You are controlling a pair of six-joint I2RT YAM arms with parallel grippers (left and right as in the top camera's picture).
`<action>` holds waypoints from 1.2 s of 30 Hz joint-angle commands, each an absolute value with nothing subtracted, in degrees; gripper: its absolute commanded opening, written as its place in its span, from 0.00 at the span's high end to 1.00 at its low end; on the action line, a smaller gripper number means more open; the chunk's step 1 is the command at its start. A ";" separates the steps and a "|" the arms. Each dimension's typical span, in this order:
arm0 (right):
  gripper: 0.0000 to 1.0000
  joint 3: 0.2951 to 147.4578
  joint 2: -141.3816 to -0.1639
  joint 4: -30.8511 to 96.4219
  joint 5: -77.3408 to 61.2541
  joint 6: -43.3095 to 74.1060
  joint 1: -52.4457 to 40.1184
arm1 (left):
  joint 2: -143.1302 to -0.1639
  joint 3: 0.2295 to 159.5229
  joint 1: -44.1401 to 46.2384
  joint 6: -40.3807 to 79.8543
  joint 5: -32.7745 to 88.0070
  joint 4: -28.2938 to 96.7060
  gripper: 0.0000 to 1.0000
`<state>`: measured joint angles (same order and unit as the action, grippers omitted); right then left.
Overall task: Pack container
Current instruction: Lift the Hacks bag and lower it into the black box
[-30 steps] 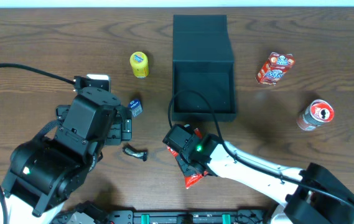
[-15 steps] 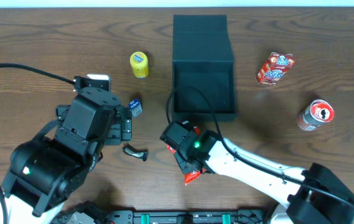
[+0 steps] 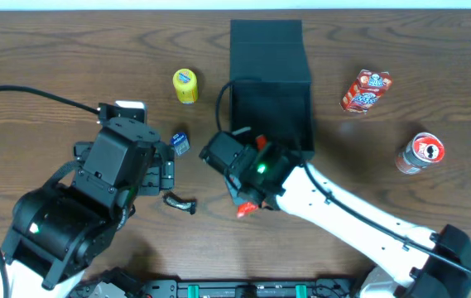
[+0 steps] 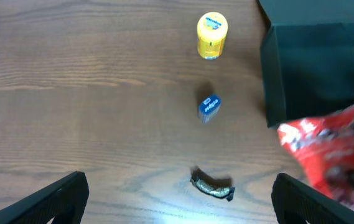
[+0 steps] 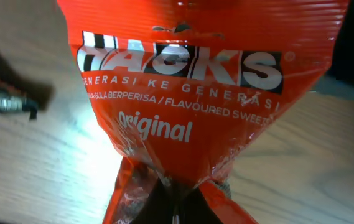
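Observation:
The dark teal-black container [image 3: 271, 51] stands open at the table's top middle, its flap lid laid back; its corner also shows in the left wrist view [image 4: 301, 68]. My right gripper [image 3: 247, 203] is shut on a red snack bag [image 5: 195, 93], held at the container's front edge; the bag also shows in the overhead view [image 3: 249, 206] and the left wrist view [image 4: 329, 155]. My left gripper [image 4: 180, 205] is open and empty above the table, left of the container, over a small dark foil candy [image 4: 211, 185].
A yellow cup [image 3: 185, 85], a small blue packet [image 3: 181, 142] and the dark foil candy [image 3: 180, 202] lie left of the container. A red-white carton [image 3: 365, 90] and a red can [image 3: 420, 152] lie to its right.
My right gripper has lifted the red snack bag and carried it up and toward the container's front edge. The left arm has not moved.

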<state>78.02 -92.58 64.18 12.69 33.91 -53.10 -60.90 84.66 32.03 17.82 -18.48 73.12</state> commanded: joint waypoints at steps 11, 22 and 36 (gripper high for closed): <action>0.98 80.29 -91.50 55.75 8.12 27.53 -32.40 | -55.90 84.47 31.83 18.26 -22.28 76.16 0.05; 0.99 80.14 -93.76 48.10 6.02 21.96 -28.03 | -55.92 84.47 31.83 18.26 -22.00 76.07 0.05; 0.99 80.14 -104.51 45.17 7.84 21.65 -27.64 | -55.92 84.47 31.83 18.24 -21.32 76.25 0.05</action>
<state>79.13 -103.83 45.91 6.35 22.31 -28.25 -55.99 84.66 32.03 17.85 -21.17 76.05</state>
